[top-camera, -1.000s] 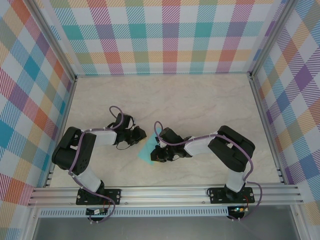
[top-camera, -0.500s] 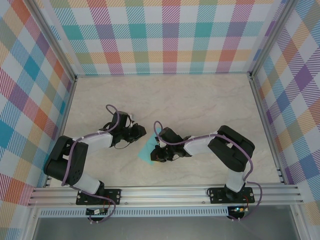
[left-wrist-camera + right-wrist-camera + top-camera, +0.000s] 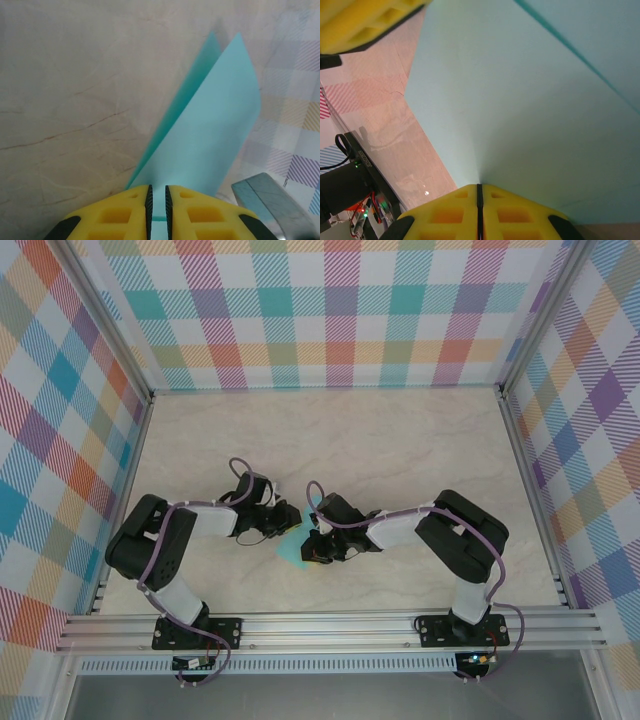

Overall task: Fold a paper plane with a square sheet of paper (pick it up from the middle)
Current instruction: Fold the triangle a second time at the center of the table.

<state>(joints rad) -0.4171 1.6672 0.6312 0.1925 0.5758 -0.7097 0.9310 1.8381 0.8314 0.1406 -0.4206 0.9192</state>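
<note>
The square sheet of paper (image 3: 294,549) is turquoise and bent into two leaves, resting on the table between the arms. In the left wrist view the paper (image 3: 210,125) rises as two leaves ahead of my left gripper (image 3: 158,190). That gripper's yellow jaws stand a narrow slit apart, with teal showing through the slit and nothing visibly pinched. My left gripper (image 3: 287,521) sits at the sheet's upper left edge. My right gripper (image 3: 479,186) is shut on the paper (image 3: 520,95), whose surface spreads out from the jaw line. From above, the right gripper (image 3: 318,544) is at the sheet's right side.
The marble tabletop (image 3: 400,440) stretches back to plaid walls (image 3: 330,310) on three sides. An aluminium rail (image 3: 330,628) with both arm bases runs along the near edge. A yellow finger of the left gripper (image 3: 365,20) shows close by in the right wrist view.
My left gripper has slid right and slightly nearer, up against the sheet's left edge, and its arm has swung back. The right gripper and the paper have barely moved.
</note>
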